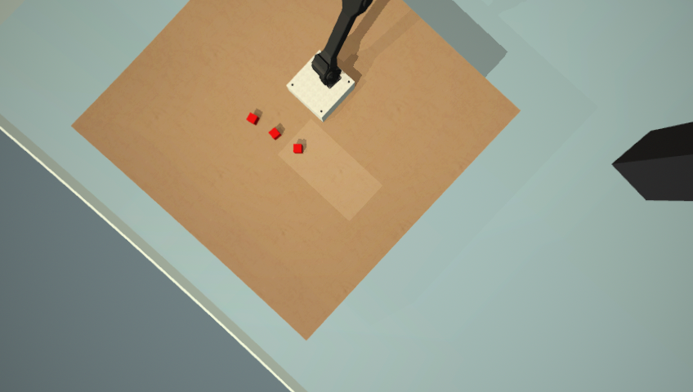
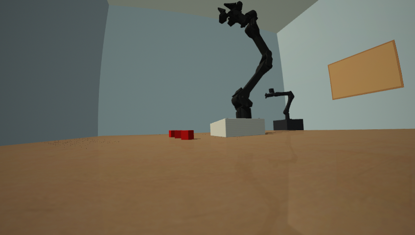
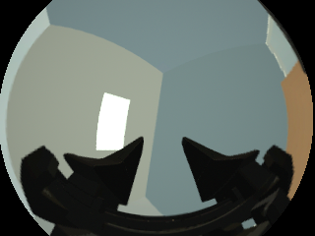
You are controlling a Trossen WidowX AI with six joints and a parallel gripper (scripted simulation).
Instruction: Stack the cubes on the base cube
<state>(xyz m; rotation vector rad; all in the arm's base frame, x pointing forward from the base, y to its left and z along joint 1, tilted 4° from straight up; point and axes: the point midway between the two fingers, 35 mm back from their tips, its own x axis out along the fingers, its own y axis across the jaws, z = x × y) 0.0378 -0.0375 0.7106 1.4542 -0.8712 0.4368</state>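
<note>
Currently — three red cubes (image 1: pixel 274 133) (image 2: pixel 187 134) apart; one end effector (image 2: pixel 222 11) (image 3: pixel 163 140) open.

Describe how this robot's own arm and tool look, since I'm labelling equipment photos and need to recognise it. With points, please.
The arm (image 1: pixel 337 41) (image 2: pixel 261 43) is matte black, with slim angular links and bulky rounded joints. Its black tool (image 2: pixel 221 11) (image 3: pixel 163 140) has two wedge-shaped fingers tapering to points. I can make out no coloured markings.

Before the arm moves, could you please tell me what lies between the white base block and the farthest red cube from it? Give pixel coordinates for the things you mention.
In the top view, only bare brown tabletop (image 1: pixel 272 104) lies between the white block (image 1: pixel 310 94) and that cube (image 1: pixel 252 118).
</note>
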